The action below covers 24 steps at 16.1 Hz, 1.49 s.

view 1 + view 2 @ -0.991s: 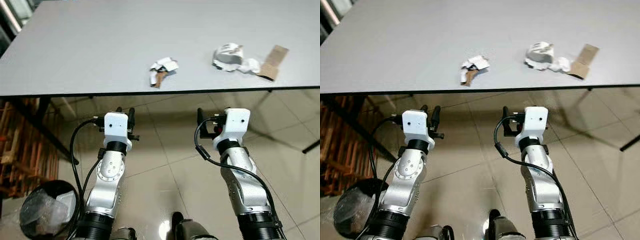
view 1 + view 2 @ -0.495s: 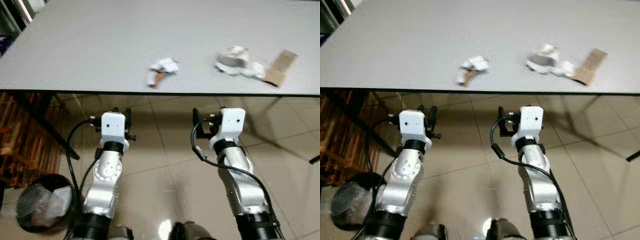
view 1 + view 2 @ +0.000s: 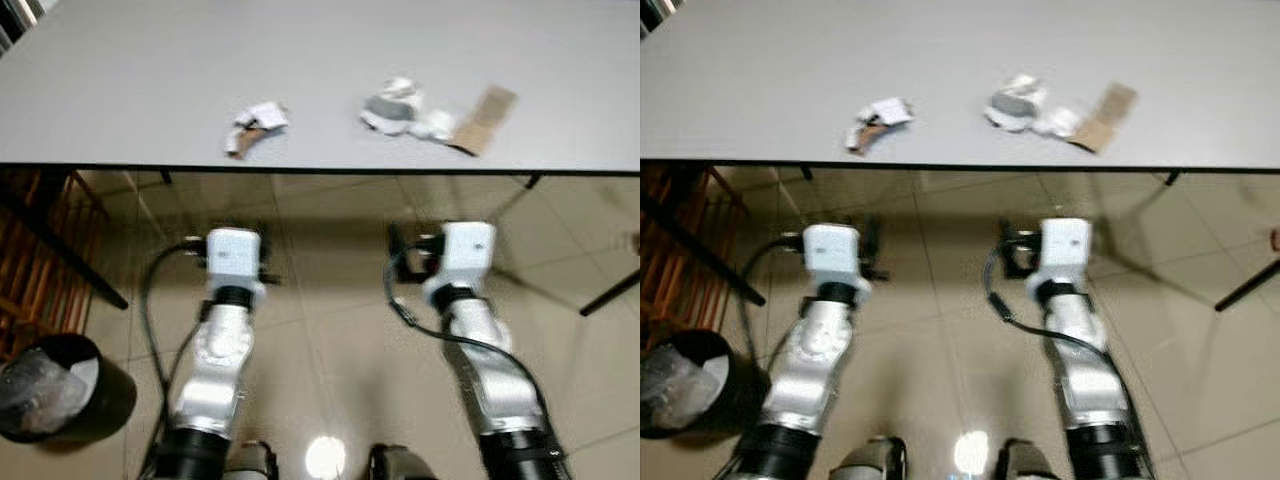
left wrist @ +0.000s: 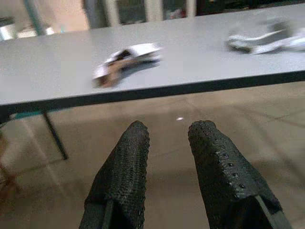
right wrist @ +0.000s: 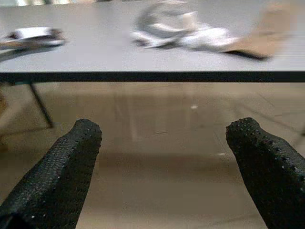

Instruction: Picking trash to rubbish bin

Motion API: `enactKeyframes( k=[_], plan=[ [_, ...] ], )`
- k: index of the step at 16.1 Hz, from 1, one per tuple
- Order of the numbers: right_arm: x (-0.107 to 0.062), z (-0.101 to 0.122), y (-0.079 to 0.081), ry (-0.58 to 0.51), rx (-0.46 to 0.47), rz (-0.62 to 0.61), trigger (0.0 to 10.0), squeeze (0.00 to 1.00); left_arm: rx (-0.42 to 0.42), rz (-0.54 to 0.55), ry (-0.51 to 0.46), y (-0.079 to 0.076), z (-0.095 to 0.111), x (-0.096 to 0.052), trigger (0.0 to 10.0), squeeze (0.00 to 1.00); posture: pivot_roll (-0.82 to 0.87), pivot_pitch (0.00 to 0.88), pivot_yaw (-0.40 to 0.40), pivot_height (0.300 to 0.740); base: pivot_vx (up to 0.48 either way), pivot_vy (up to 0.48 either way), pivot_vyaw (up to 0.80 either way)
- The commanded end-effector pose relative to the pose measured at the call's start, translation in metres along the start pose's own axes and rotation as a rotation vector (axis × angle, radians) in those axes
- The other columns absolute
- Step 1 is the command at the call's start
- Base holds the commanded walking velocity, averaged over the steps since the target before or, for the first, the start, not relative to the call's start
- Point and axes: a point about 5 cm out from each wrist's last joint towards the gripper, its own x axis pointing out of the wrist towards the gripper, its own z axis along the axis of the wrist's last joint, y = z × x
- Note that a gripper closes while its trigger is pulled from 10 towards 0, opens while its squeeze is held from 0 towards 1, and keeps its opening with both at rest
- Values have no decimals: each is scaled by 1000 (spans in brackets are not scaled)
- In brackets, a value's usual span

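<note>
Tiled floor [image 3: 330,360], glossy, under a grey table [image 3: 150,90] spanning the upper view. Largest first:

- Table: near edge crossing a third of the way down, black legs at 9 and 3 o'clock.
- Bin [image 3: 55,385]: black, clear liner, on floor at 8 o'clock, well apart from table trash.
- Left gripper [image 4: 167,143]: held a little above table edge, short of it; fingers parted by a narrow gap, empty.
- Right gripper [image 5: 162,138]: same height, short of edge; fingers spread wide, empty.
- Big wad [image 3: 400,108]: crumpled white-grey paper or wrap at 1 o'clock on table, touching cardboard strip [image 3: 484,118], brown, flat, angled.
- Small wad [image 3: 255,124]: white scrap with brown bit, at 11 o'clock, near table edge, apart from big wad.

Step, judged: approach; nothing grasped yet.

Risks, judged:
- Grippers only a little above tabletop; lowered while moving forward, could strike table edge.
- Views blurred; aim on small wad likely poor while moving.
- Left fingers barely parted; may push small wad away rather than straddle it.
- Light, crumpled trash likely to slide or slip from pads.
- Big wad and strip touching; grabbing one could drag the other off the edge.
</note>
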Motion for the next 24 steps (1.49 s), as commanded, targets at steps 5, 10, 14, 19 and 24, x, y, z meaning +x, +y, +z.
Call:
enactKeyframes(
  k=[5, 10, 14, 19, 24],
  plan=[
    [-1, 0, 6, 6, 12, 24, 10000, 0, 29, 60, 30, 14, -3, 2, 10000, 0, -51, 203, 12, 740, 180, 0, 0],
    [-2, -1, 7, 10, 14, 31, 10000, 0, 32, 61, 30, 13, -3, 2, 10000, 0, -51, 204, 14, 740, 318, 0, 0],
    [-2, 0, 9, 3, 10, 37, 10000, 0, 34, 69, 18, 14, 1, 4, 10000, 0, -50, 203, 15, 740, 321, 0, 0],
    [7, 26, -1, -90, 18, -7, 10000, 0, 50, 71, -80, 16, 26, 11, 10000, 0, -53, 201, 16, 740, 315, 0, 0],
    [8, 35, -6, -115, 12, -15, 10000, 0, 67, 84, -137, 19, 43, 16, 10000, 0, -51, 200, 18, 740, 305, 0, 0]
  ],
)
